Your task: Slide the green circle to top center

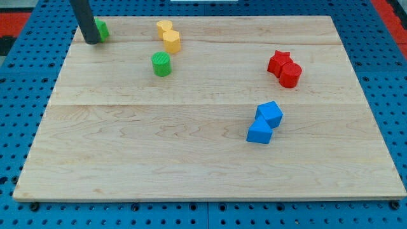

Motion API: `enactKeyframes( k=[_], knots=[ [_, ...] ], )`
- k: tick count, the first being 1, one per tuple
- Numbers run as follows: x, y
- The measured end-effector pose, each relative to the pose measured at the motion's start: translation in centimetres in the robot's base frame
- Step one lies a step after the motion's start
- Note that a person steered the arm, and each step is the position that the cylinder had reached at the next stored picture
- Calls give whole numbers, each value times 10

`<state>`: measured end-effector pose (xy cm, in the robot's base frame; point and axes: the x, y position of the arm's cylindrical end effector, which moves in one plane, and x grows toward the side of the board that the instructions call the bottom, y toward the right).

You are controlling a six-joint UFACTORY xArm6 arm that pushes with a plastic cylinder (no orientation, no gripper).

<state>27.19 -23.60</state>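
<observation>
Pale wooden worktop point(191, 152) with coloured blocks. No pincer is in view; my tip point(93, 41) stands near the top-left corner, touching a partly hidden green block point(102, 29). The green circular block point(161, 64) lies below two touching yellow blocks point(169, 36), left of top centre.

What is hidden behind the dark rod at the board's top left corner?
A green block shows just to the right of the rod, near my tip. Only its right part is visible; the rod covers the rest, so its shape cannot be made out. The green circle stands apart, uncovered.
</observation>
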Motion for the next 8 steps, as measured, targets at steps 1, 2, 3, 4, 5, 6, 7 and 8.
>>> enactKeyframes(
  k=[1, 2, 3, 4, 5, 6, 7, 8],
  knots=[
    [3, 0],
    [35, 11],
    [37, 12],
    [37, 12],
    [60, 30],
    [97, 97],
    [98, 103],
    [98, 103]
  ],
)
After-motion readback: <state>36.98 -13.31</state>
